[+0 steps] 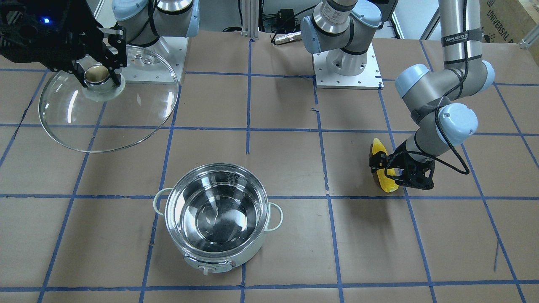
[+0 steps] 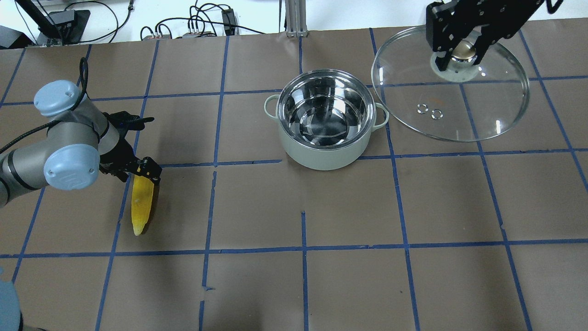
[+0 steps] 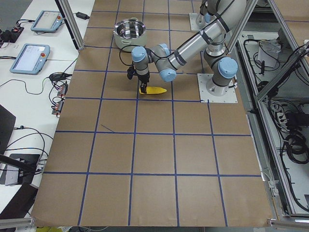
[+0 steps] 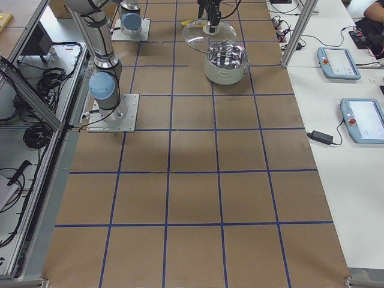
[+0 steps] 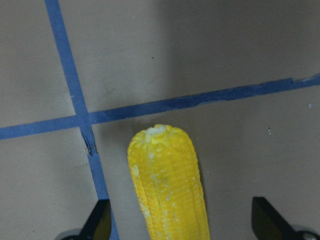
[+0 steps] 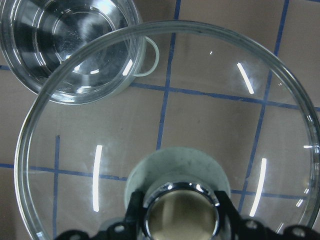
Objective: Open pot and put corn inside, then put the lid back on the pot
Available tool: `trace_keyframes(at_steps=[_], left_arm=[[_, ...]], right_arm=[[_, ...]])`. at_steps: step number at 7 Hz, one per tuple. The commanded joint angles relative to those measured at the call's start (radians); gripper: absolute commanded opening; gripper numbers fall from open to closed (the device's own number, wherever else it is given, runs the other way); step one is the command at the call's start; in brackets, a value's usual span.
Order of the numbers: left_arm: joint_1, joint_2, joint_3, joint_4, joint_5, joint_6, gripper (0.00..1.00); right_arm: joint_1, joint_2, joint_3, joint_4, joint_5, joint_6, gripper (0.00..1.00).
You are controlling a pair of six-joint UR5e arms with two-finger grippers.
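Note:
The pot (image 2: 321, 156) stands open and empty near the table's middle; it also shows in the front view (image 1: 252, 248). My right gripper (image 2: 460, 55) is shut on the knob (image 1: 97, 75) of the glass lid (image 2: 459, 115) and holds the lid tilted in the air beside the pot. In the right wrist view the lid (image 6: 200, 100) hangs over the pot's edge (image 6: 30, 85). The yellow corn (image 2: 140, 207) lies on the table far to the left. My left gripper (image 5: 182, 225) is open, low over the cob's thick end, with one finger on each side of the corn (image 5: 167, 180) and gaps between.
The table is brown paper with a blue tape grid (image 2: 303, 248). The two arm bases (image 1: 347, 67) stand at the robot's edge. Operator tablets (image 3: 31, 55) lie on a side bench beyond the table.

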Motion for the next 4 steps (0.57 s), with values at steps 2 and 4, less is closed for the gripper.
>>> trace_keyframes(at_steps=[2,4], left_arm=[[0.002,-0.023,-0.004,0.011,0.001,-0.002,0.47],[-0.001,-0.011,0.004,0.011,-0.001,-0.01,0.16]], right_arm=[[-0.021,-0.069,0.155,-0.089,0.001,0.0,0.12],[-0.026,-0.068,0.161,-0.089,0.002,0.0,0.08]])
